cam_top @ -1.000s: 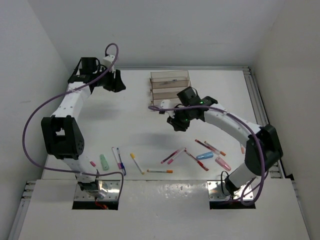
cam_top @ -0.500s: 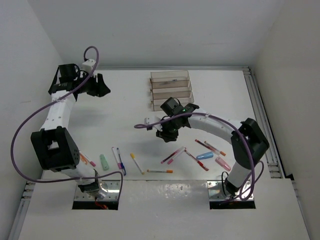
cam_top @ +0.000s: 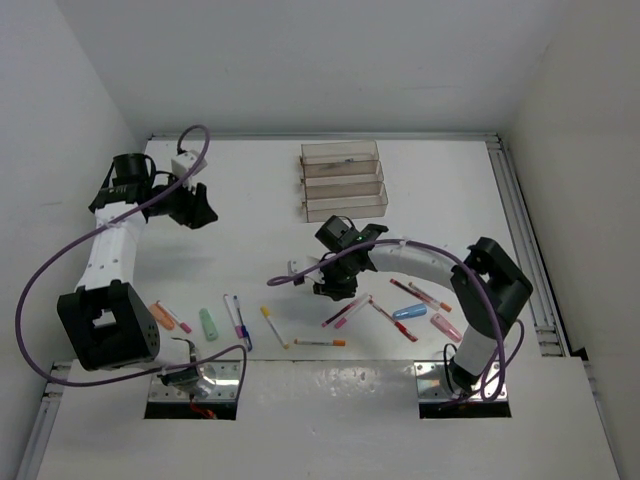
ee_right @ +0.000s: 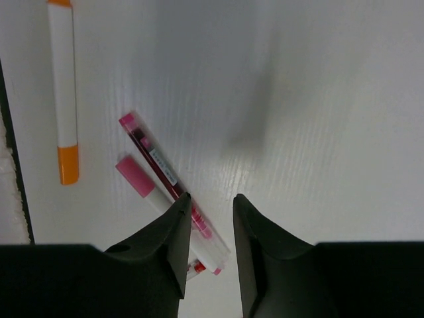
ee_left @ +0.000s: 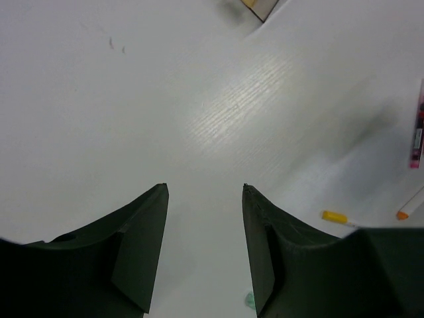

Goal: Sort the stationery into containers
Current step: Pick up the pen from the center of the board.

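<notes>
stationery (cam_top: 320,342) is lying loose along the near side of the table (cam_top: 250,240), roughly fourteen pieces, well apart from the three clear containers (cam_top: 342,182) at the far side. right gripper (ee_right: 209,222) is hanging over two pink pens (ee_right: 159,167), jaws narrowly parted, gripping nothing. left gripper (ee_left: 205,192) is hovering over bare table, jaws spread, empty

You're looking at a white table (cam_top: 250,235), closed in by plain white walls (cam_top: 330,60) at left, back and right. A metal rail (cam_top: 518,215) runs along its right edge, and a white panel (cam_top: 330,410) lies at the near side.
</notes>
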You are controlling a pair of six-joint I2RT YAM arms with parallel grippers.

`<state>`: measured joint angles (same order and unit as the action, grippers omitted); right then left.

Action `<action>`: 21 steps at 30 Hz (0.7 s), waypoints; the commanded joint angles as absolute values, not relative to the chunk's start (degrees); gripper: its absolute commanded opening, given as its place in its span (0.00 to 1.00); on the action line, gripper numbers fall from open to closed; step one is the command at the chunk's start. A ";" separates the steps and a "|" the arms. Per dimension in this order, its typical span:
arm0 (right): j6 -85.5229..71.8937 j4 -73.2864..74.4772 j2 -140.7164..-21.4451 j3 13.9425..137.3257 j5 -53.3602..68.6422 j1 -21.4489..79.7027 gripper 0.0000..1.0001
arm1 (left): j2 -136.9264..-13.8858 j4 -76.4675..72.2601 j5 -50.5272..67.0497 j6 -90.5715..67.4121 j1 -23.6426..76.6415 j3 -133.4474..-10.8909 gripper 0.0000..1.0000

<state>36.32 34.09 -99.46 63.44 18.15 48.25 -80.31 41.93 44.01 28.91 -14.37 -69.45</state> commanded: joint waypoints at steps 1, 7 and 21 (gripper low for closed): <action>41.56 32.96 -99.84 61.70 17.93 48.95 0.29 | -78.58 46.31 46.67 36.65 -14.77 -68.82 0.55; 45.61 36.12 -100.11 61.88 18.72 48.87 0.32 | -77.96 47.02 46.32 37.97 -15.20 -68.20 0.55; 52.82 34.46 -100.28 57.74 17.40 49.22 0.34 | -78.66 45.44 45.70 36.47 -15.47 -67.50 0.55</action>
